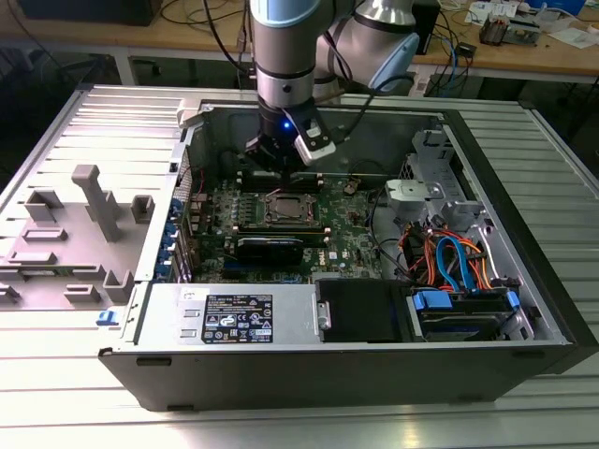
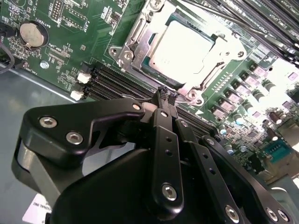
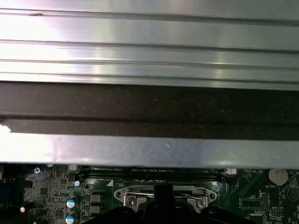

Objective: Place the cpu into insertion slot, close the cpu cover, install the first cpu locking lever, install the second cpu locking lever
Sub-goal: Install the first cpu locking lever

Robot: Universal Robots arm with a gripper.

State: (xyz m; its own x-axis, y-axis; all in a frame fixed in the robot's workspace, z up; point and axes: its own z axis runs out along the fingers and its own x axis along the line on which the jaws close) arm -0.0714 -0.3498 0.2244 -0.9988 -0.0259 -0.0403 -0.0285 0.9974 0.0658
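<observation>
The silver-topped cpu [image 2: 184,46] lies in the insertion slot [image 1: 285,208] on the green motherboard [image 2: 79,18]. The grey metal cpu cover [image 2: 140,35] lies flat over it, framing the chip through its window. In the second wrist view my gripper [image 2: 167,94] hangs just over the socket's edge on the side of the black memory slots [image 2: 117,84], fingers together with nothing between them. I cannot tell whether the tips touch the frame. In the exterior view the gripper [image 1: 278,154] stands just behind the socket. The first wrist view shows the cover's edge [image 3: 131,199] beside the gripper [image 3: 163,190].
The board lies in an open computer case whose metal wall [image 3: 149,149] rises close behind the gripper. A long black card [image 1: 270,248] sits in front of the socket. A power supply [image 1: 234,318], coloured cables [image 1: 449,262] and a coin battery [image 2: 32,33] surround it. Grey fixtures [image 1: 94,201] stand outside the case.
</observation>
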